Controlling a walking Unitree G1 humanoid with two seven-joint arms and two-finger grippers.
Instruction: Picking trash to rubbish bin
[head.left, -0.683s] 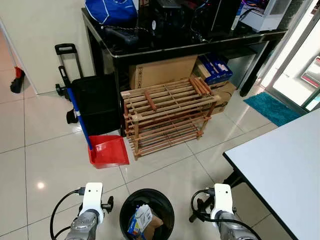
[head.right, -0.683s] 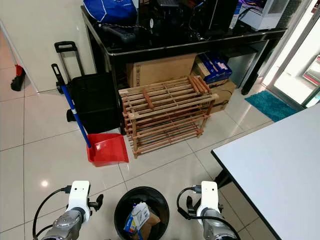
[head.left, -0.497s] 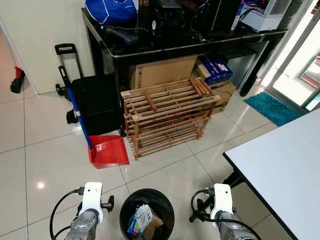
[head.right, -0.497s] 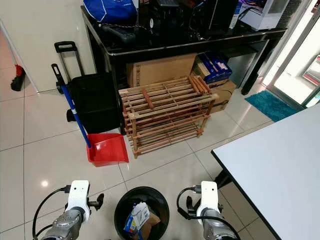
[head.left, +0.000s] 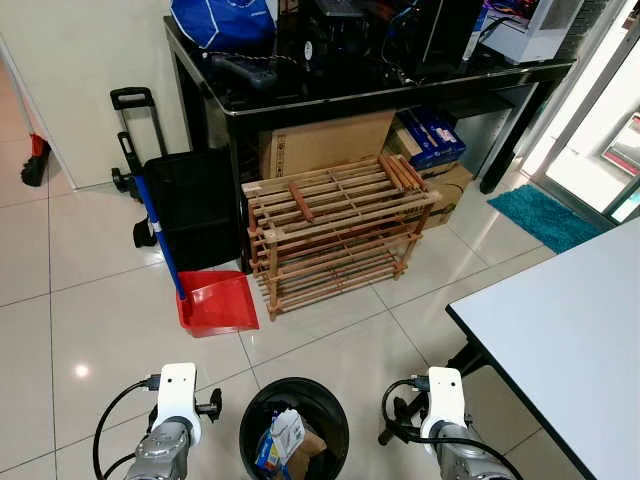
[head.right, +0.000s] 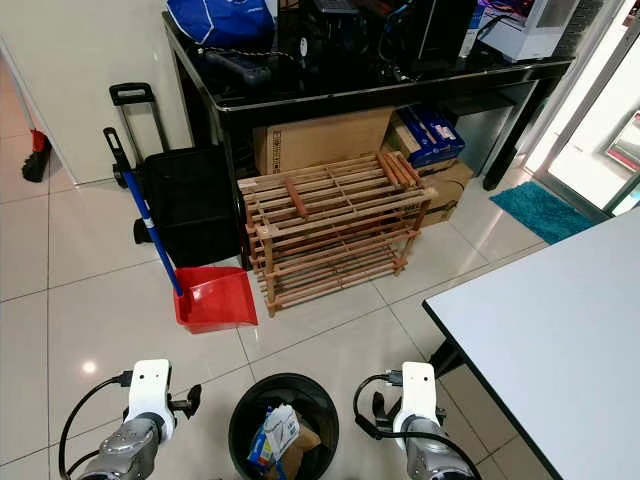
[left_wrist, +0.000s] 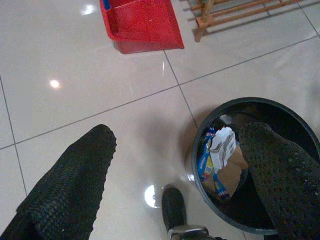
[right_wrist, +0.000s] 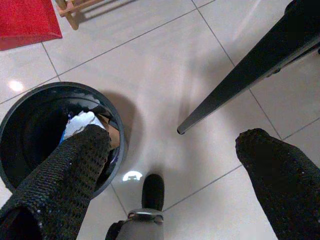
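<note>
A round black rubbish bin (head.left: 294, 425) stands on the tiled floor right in front of me, between my two arms. It holds crumpled white paper (left_wrist: 223, 146), a blue wrapper (left_wrist: 203, 161) and brown card. My left gripper (left_wrist: 176, 132) hangs open over the floor by the bin's left side, one finger (left_wrist: 280, 170) above the bin's rim. My right gripper (right_wrist: 174, 135) hangs open by the bin's right side, one finger (right_wrist: 65, 170) over the rim. Neither holds anything. My left arm (head.left: 175, 410) and right arm (head.left: 445, 405) show low down in the eye views.
A red dustpan (head.left: 216, 302) with a blue handle lies ahead on the left. Behind it are a black trolley case (head.left: 190, 205), a wooden shoe rack (head.left: 335, 230) and a black desk (head.left: 360, 85) with boxes under it. A white table (head.left: 570, 340) stands close on my right, its black leg (right_wrist: 240, 75) slanting down beside the bin.
My left arm has drifted slightly to the left. The bin, its contents and the right arm stay as they were.
</note>
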